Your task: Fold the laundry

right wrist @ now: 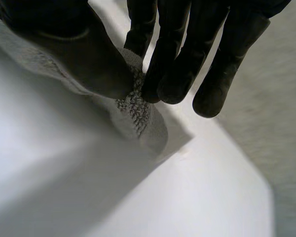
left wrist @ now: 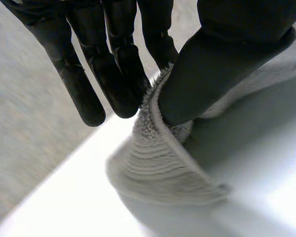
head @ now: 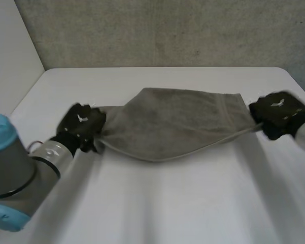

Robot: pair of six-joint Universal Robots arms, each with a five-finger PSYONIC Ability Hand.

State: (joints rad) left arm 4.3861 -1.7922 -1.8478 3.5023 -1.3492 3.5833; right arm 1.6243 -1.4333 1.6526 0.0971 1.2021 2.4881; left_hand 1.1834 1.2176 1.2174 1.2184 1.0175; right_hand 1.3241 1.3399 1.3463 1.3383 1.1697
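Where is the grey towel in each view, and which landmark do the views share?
Head view: the towel spans the middle, stretched between the left hand and the right hand.
Left wrist view: one end of it is pinched between the left hand's thumb and fingers.
Right wrist view: the other end is pinched between the right hand's thumb and fingers.
Shared landmark: the white table under the towel.

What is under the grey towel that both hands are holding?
Beneath the towel, at its edges, only the white table shows. The left hand and right hand pinch its opposite ends. The table under its middle is covered by the cloth and cannot be seen.
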